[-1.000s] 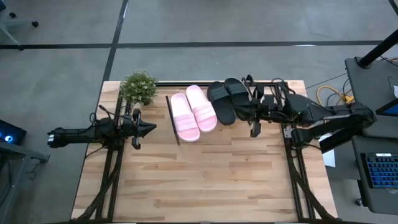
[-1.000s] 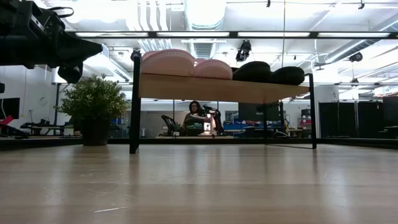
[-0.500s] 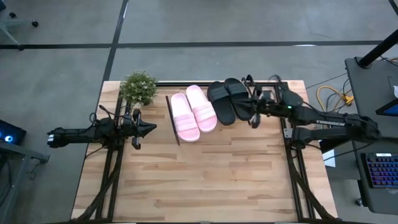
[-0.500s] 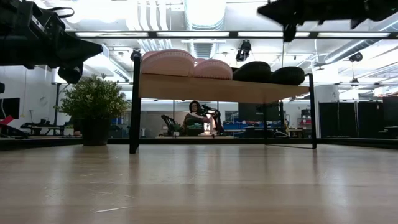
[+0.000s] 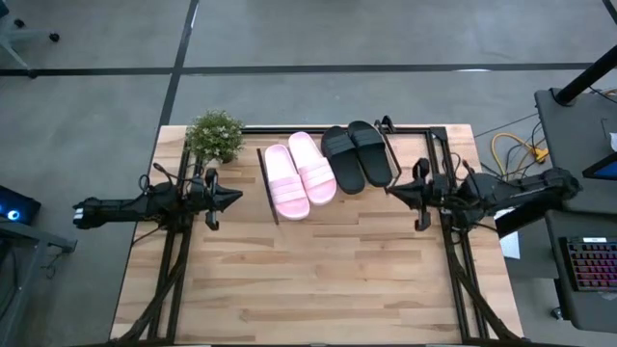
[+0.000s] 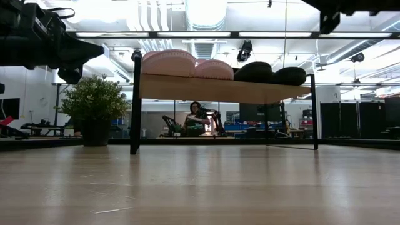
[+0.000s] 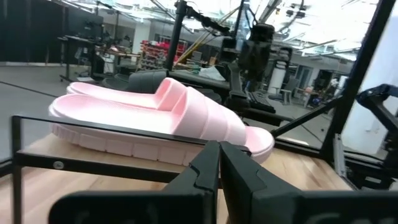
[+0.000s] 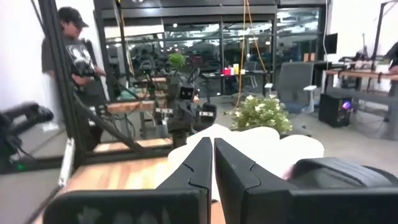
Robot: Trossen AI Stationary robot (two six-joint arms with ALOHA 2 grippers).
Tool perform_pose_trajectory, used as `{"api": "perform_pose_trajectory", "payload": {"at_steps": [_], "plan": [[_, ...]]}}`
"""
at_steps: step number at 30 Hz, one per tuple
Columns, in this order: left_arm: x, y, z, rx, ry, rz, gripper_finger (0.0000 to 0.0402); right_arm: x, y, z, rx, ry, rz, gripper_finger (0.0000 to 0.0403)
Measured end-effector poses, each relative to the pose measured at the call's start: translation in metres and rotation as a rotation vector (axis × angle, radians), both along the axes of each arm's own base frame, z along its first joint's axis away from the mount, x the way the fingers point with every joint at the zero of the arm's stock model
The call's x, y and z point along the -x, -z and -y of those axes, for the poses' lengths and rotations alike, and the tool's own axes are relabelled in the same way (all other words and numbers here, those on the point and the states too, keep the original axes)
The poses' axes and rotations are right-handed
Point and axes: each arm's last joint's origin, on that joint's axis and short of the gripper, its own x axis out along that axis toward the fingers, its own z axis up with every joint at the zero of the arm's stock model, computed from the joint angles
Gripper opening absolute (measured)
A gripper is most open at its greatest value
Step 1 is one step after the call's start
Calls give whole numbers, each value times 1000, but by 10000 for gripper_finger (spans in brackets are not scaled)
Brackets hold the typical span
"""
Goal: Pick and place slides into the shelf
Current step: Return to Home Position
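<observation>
On the table [image 5: 318, 280] all four slides [image 5: 311, 169] rest on the shelf [image 6: 219, 90]; your right gripper [image 5: 393, 191], pressed together like the left gripper [image 5: 234, 198], has backed off rightward, so the job is likely finished.

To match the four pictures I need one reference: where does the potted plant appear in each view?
High view: plant far left, left of the pink slides.
Low view: plant at left, beside the shelf's left leg.
Left wrist view: not in it.
Right wrist view: plant beyond the pink slides.
Shared landmark: the pink slides, in all four views.
</observation>
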Motion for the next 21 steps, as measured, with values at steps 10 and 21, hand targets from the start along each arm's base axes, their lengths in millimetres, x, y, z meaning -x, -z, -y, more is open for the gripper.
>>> {"api": "perform_pose_trajectory", "payload": {"at_steps": [10,21], "plan": [[0,1,-1,-4,-33,-7,0,27,36,3,-3,-17,68,8],[0,1,-2,-22,-59,-12,0,50,55,8,23,-37,-94,8]]}}
